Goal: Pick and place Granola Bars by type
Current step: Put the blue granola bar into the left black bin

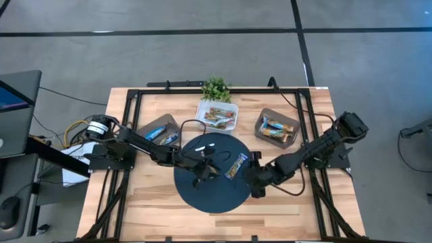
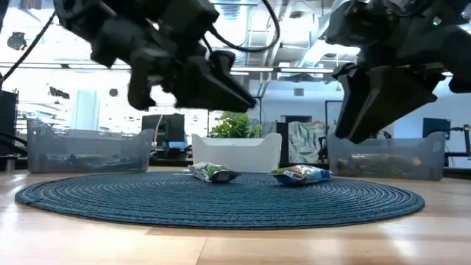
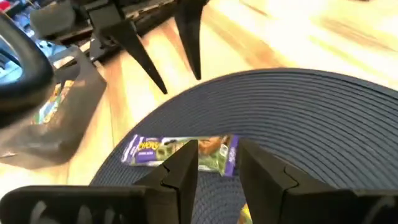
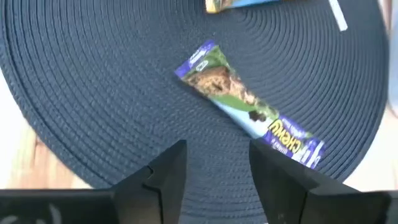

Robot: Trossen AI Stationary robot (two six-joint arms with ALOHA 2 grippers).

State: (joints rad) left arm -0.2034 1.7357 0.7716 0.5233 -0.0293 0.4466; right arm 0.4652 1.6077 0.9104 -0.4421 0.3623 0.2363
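Note:
Two Granola Bars lie flat on the round dark blue mat (image 1: 202, 196). One, in a blue, green and purple wrapper (image 4: 249, 106) (image 1: 236, 165), lies between my two grippers. The other shows as an orange and blue end (image 4: 239, 4) and as a yellow patch (image 3: 246, 214) below my left gripper. The low view shows both bars (image 2: 213, 173) (image 2: 300, 174). My left gripper (image 3: 219, 149) (image 1: 206, 167) hangs open above the mat's middle. My right gripper (image 4: 217, 149) (image 1: 255, 182) is open too, above the mat's right part, and the blue-green bar lies just ahead of its fingertips.
Along the far side stand a grey bin with blue bars (image 1: 160, 130), a white tray with orange bars (image 1: 217, 115) and a second grey bin with bars (image 1: 277, 127). A small green plant (image 1: 216, 88) stands behind the tray. A thin white strip (image 4: 336, 15) lies on the mat.

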